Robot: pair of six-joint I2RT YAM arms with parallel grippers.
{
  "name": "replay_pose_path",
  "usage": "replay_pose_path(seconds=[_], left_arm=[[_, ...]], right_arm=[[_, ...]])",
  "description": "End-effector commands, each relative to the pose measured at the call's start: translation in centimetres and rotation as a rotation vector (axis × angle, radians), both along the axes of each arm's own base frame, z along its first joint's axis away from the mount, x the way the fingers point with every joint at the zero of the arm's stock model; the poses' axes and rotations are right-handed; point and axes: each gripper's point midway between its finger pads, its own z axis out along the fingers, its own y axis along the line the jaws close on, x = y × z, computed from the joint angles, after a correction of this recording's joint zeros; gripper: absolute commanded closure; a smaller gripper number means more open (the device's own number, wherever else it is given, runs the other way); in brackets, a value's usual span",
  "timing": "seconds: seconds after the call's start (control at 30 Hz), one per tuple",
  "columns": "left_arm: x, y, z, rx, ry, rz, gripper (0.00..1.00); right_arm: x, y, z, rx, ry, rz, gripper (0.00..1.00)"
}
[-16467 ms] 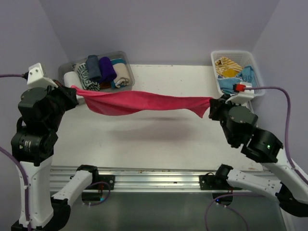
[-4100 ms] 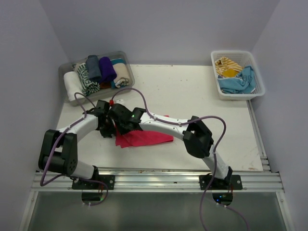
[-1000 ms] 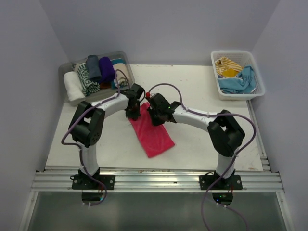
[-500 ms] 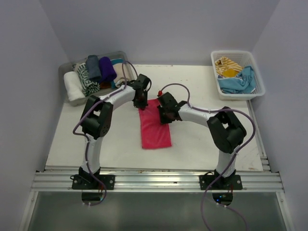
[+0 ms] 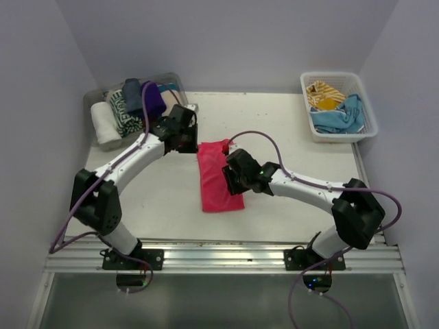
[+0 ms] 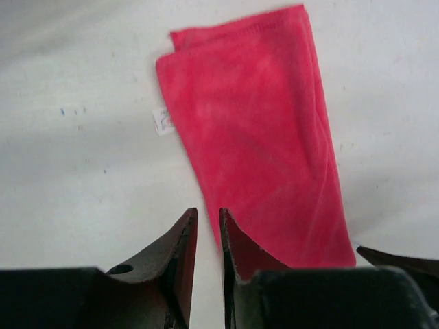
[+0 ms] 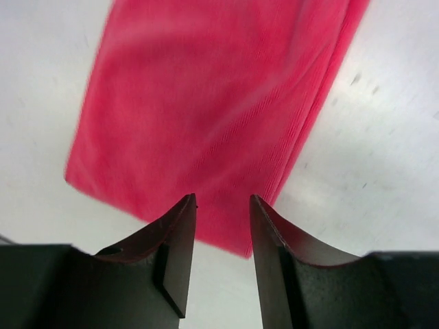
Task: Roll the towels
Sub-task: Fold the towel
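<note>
Both arms have drawn back since half a second ago. White table (image 5: 288, 130): I log one hot pink towel (image 5: 218, 177), soft, folded to a long flat strip. Right gripper (image 7: 221, 221) slightly parted, empty; left gripper (image 6: 206, 226) nearly closed, empty.

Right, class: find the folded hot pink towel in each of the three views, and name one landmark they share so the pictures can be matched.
Top external: the hot pink towel lies flat mid-table, between the two arms.
Left wrist: it fills the upper centre, running away from the fingers; a white tag shows at its left edge.
Right wrist: it fills the upper left, above the fingers.
Shared landmark: the white speckled table around the towel.
</note>
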Motion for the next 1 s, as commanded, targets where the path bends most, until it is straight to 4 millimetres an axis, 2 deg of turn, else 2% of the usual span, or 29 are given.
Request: replay_pose_path(seconds=[0.0, 0.03, 0.07, 0.1, 0.13, 0.17, 0.2, 0.3, 0.33, 0.37, 0.5, 0.67, 0.97], left_arm=[[-5.1, 0.9, -1.8, -0.041, 0.072, -0.038, 0.76], [-6.1, 1.2, -2.1, -0.047, 0.082, -0.04, 0.74], [-8.0, 1.9, -4.0, -0.035, 0.131, -0.038, 0.7], [-8.9, 1.7, -3.5, -0.067, 0.12, -0.041, 0.68], [-9.8, 1.7, -3.9, -0.081, 0.134, -0.046, 0.67], [-11.4, 1.9, -5.3, -0.088, 0.179, -0.037, 0.64], [-12.1, 1.1, -5.0, -0.138, 0.172, -0.06, 0.62], [-14.5, 0.0, -6.2, -0.237, 0.224, -0.073, 0.55], [-14.2, -0.7, -6.0, -0.284, 0.197, -0.083, 0.53], [-15.0, -0.7, -6.7, -0.303, 0.22, -0.07, 0.5], [-15.5, -1.9, -7.6, -0.358, 0.208, -0.087, 0.5], [-16.7, -2.2, -9.7, -0.334, 0.268, -0.104, 0.56], [-17.4, -2.6, -11.3, -0.302, 0.31, -0.115, 0.6]], right_arm=[[-3.8, -3.0, -2.8, -0.127, 0.054, 0.007, 0.58], [-4.2, -3.3, -2.9, -0.12, 0.058, 0.001, 0.58], [-4.6, -3.6, -3.0, -0.112, 0.065, -0.019, 0.58], [-4.8, -3.7, -2.5, -0.087, 0.056, -0.025, 0.57], [-5.2, -4.2, -2.9, -0.088, 0.064, -0.035, 0.55], [-5.5, -4.0, -2.8, -0.066, 0.075, -0.038, 0.53], [-5.9, -3.8, -2.7, -0.041, 0.086, -0.037, 0.53], [-6.4, -3.3, -3.3, -0.003, 0.11, -0.033, 0.51], [-6.3, -3.0, -3.6, 0.005, 0.117, -0.033, 0.51], [-6.4, -2.8, -3.7, 0.02, 0.124, -0.038, 0.51], [-6.5, -1.6, -3.9, 0.088, 0.15, -0.036, 0.53], [-5.8, -2.2, -4.6, 0.082, 0.15, -0.078, 0.56], [-6.1, -2.5, -6.7, 0.073, 0.2, -0.086, 0.61]])
